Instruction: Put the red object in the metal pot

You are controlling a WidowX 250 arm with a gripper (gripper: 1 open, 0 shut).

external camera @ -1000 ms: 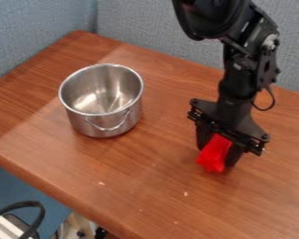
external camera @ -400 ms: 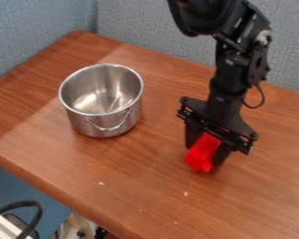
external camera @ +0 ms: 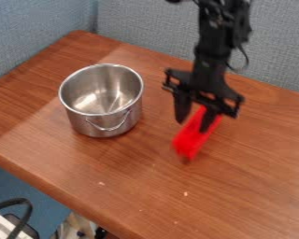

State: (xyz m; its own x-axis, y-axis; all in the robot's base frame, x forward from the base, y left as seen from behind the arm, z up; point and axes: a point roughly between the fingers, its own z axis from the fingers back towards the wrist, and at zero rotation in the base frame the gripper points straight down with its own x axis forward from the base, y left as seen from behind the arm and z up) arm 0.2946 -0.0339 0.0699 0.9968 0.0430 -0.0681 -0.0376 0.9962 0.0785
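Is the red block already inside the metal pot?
No, the red block hangs from the claw to the right of the metal pot, whose inside shows only bare steel.

The setting looks like a lab or office corner set up for robot trials, since a dark robot arm [external camera: 216, 37] works over a plain wooden table [external camera: 64, 121] pushed against a blue-grey fabric partition wall [external camera: 40, 28], with black cables [external camera: 15, 219] trailing on the floor below.
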